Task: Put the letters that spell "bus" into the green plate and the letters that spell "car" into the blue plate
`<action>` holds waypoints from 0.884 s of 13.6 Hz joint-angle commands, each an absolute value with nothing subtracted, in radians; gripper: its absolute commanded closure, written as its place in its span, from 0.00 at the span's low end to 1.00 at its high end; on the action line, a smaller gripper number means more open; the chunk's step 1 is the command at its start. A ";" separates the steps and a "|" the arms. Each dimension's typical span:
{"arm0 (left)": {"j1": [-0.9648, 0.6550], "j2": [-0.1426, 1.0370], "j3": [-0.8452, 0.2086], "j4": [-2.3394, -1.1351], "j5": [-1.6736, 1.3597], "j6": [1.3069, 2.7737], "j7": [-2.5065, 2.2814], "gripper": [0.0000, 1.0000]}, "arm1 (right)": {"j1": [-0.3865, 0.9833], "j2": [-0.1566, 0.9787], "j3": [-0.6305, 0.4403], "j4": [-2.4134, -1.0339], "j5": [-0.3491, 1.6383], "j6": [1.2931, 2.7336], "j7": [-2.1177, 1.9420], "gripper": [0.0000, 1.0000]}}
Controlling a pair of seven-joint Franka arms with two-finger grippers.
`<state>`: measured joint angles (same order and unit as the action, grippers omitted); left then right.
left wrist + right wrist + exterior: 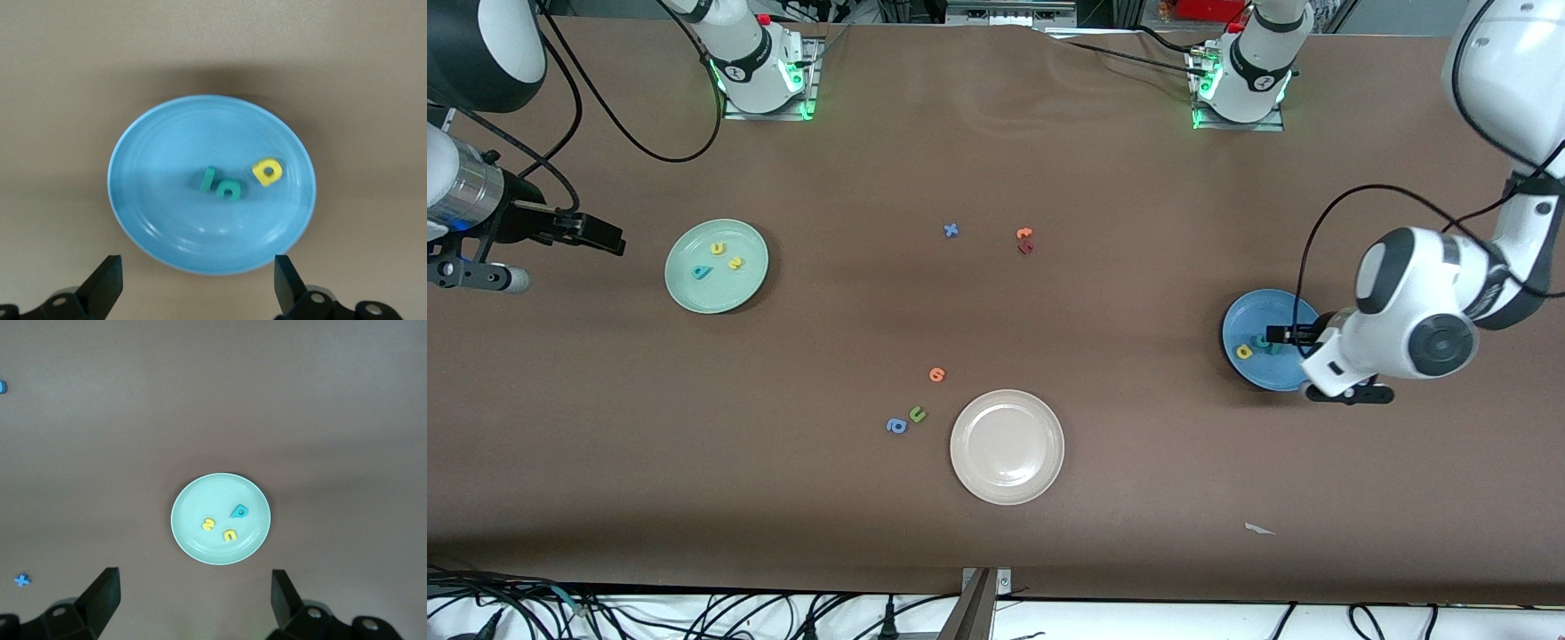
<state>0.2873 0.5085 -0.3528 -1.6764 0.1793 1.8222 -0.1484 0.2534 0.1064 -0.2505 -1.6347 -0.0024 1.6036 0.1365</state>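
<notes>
**Letters for "car"**: teal "c" [229, 191], teal "r" [207, 180], yellow "a" [267, 172]. All lie in the blue plate [1249, 313], at the right of the front view; the two teal pieces touch or nearly so, the yellow one just beside.

**Letters for "bus"**: teal "b" [239, 512], yellow "u" [229, 535], yellow "s" [209, 524]. All lie in the green plate [694, 293], left of centre in the front view.

**Handling, as I judge it**: foam, so very light, soft and not fragile. They lie flat and thin and would want a pinch across the edges, low against the plate. They are easily nudged or carried off stuck to a finger.

**Left tool** [195, 283]: jaws wide, empty, over the blue plate.

**Right tool** [193, 600]: jaws wide, empty, waiting at the left edge of the front view, clear of the green plate.

**Other pieces on the tabletop**: beige plate [1007, 446], low centre; green "u" [917, 413], blue "a" [896, 426] and an orange letter [936, 374] just beside it; blue "x" [951, 230] and an orange-and-red pair [1024, 240], upper centre. None block either plate.
</notes>
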 commanded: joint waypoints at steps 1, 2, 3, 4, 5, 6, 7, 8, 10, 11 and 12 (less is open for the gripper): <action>0.114 0.315 -0.142 -1.762 0.023 1.813 -0.072 0.00 | 0.253 0.104 -0.250 -1.628 0.005 1.611 0.135 0.00; 0.077 0.263 -0.103 -1.773 0.011 1.812 -0.071 0.00 | 0.253 0.104 -0.250 -1.626 0.005 1.611 0.133 0.00; 0.027 0.214 -0.060 -1.779 0.011 1.807 -0.075 0.00 | 0.253 0.104 -0.250 -1.623 0.005 1.614 0.135 0.00; -0.033 0.175 0.001 -1.779 0.009 1.807 -0.077 0.00 | 0.252 0.104 -0.250 -1.623 0.008 1.615 0.137 0.00; -0.078 0.143 0.053 -1.773 0.002 1.807 -0.080 0.00 | 0.252 0.104 -0.250 -1.623 0.008 1.617 0.137 0.00; -0.098 0.108 0.081 -1.770 -0.018 1.807 -0.080 0.00 | 0.253 0.104 -0.250 -1.623 0.008 1.617 0.137 0.00; -0.100 0.072 0.083 -1.769 -0.020 1.807 -0.080 0.00 | 0.255 0.104 -0.250 -1.621 0.006 1.617 0.137 0.00; -0.107 0.037 0.084 -1.769 -0.018 1.804 -0.080 0.00 | 0.253 0.106 -0.250 -1.621 0.008 1.617 0.137 0.00; -0.120 -0.006 0.097 -1.729 -0.011 1.755 -0.080 0.00 | 0.255 0.106 -0.250 -1.621 0.008 1.618 0.137 0.00; -0.120 -0.021 0.097 -1.715 -0.008 1.741 -0.080 0.00 | 0.255 0.106 -0.250 -1.621 0.008 1.618 0.137 0.00; -0.120 -0.026 0.097 -1.688 -0.008 1.721 -0.080 0.00 | 0.255 0.106 -0.250 -1.621 0.008 1.618 0.137 0.00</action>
